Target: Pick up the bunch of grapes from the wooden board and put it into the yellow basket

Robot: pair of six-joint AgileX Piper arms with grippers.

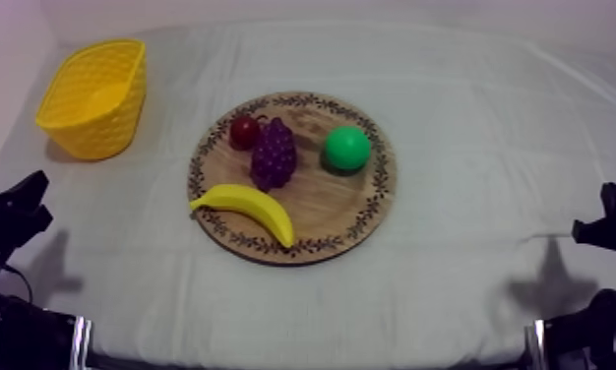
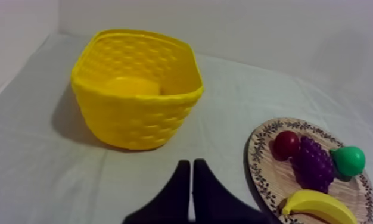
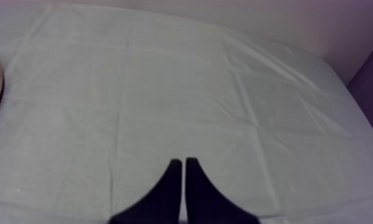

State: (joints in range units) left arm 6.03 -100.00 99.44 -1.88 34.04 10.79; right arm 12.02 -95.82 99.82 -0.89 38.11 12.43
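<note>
The bunch of grapes [image 1: 274, 154] lay on the wooden board [image 1: 341, 212], well apart from both grippers. The left gripper [image 2: 192, 162] had its two black fingers pressed together into a narrow wedge with nothing between them, and it was held well above the left edge of the worktop [image 1: 469, 89], over bare cloth. The right gripper [image 3: 183, 159] was closed the same way on nothing, low by the near right corner, with bare cloth ahead of it and the board's rim well off to its side.

Beyond the left gripper stood the yellow basket [image 1: 91, 138], upright near the far left corner of the worktop and apart from the board. The board lay around the middle of the worktop. On it the grapes were toward the far left part, touching or almost touching a small red fruit [image 1: 244, 131] just behind them. A round green fruit [image 1: 347, 148] sat near the grapes on their right. A banana [image 1: 245, 207] lay along the board's near left rim, just in front of the grapes.
</note>
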